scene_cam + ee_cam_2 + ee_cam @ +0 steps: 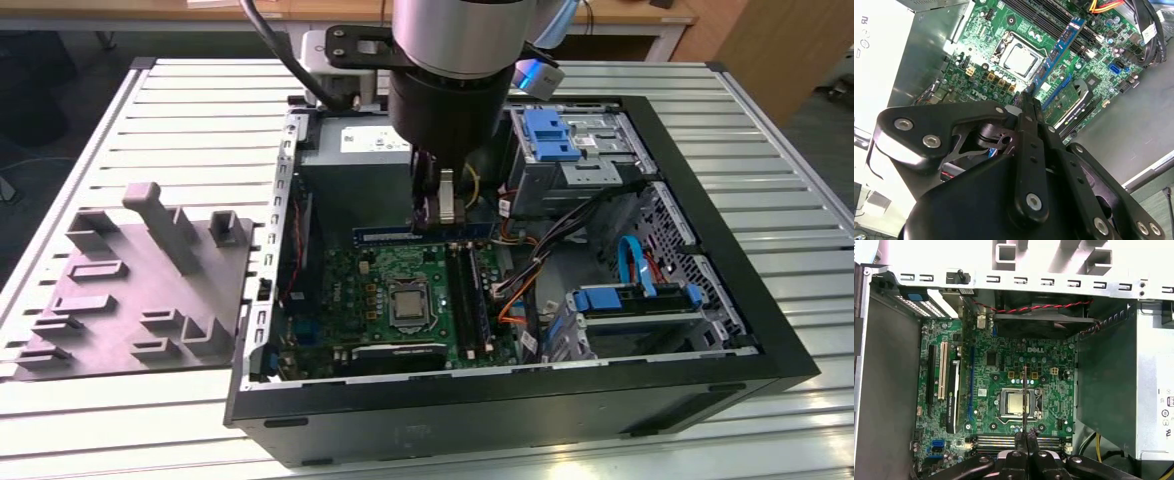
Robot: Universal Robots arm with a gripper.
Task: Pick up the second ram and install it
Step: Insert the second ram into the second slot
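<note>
My gripper (447, 222) hangs inside the open computer case, shut on the second ram (400, 236), a long thin blue-green strip held on edge above the green motherboard (380, 290). In the second wrist view the ram (1059, 50) sticks out from the gripper (1029, 96) over the board. In the first wrist view the ram (1025, 395) appears edge-on as a thin line over the processor socket (1016, 404), rising from the gripper (1026, 434). The black memory slots (1004, 442) lie just beside the fingertips.
The black case (534, 400) walls surround the board. A grey power-supply box (354, 150) sits at its far end, drive cages with blue clips (554, 135) and cables on the exterior view's right. A grey plastic tray with upright blocks (134, 290) lies outside on the slatted table.
</note>
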